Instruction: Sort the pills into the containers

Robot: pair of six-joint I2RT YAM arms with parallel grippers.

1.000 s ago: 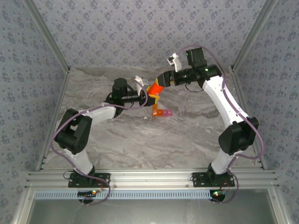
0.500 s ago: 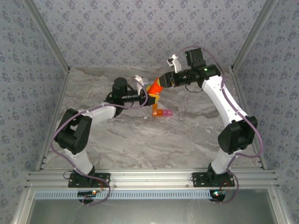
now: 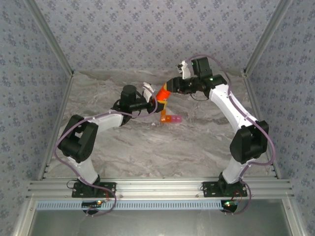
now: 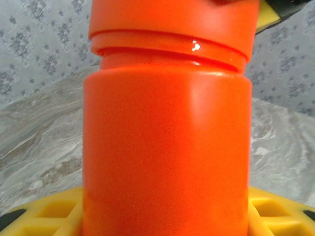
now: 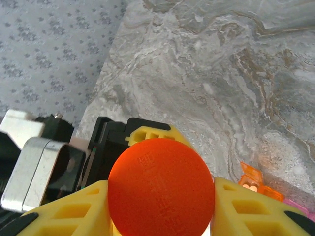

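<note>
1. Pill box [image 3: 170, 118] lies on the marble table [image 3: 147, 147], just on the near side of the bottle [image 3: 162, 95], toward the arm bases.
2. Its cells are joined side by side. The orange cells sit directly on the near side of the bottle and the pink cells lie right of those.
3. In the right wrist view one orange cell's lid [image 5: 250, 173] stands open to the right of the bottle. Pale specks show inside it, too small to tell whether they are pills.
4. The bottle is round and orange. It hangs off the table between the two arms, tilted, with its cap [image 5: 161, 189] on and pointing toward the right arm.
5. Left gripper [image 3: 153, 104] comes at the bottle from the left and grasps its body. In the left wrist view the yellow pads [image 4: 49, 216] sit against both sides of the bottle's lower part.
6. Right gripper [image 5: 162, 209] comes at the bottle from its right and far side and is clenched on the cap. Its yellow fingers [image 5: 74, 211] lie tight against the cap on either side.
7. One of the left gripper's yellow fingers shows just beyond the cap in the right wrist view.
8. Patterned walls [image 3: 147, 34] stand behind the bottle and to both sides of it.
</note>
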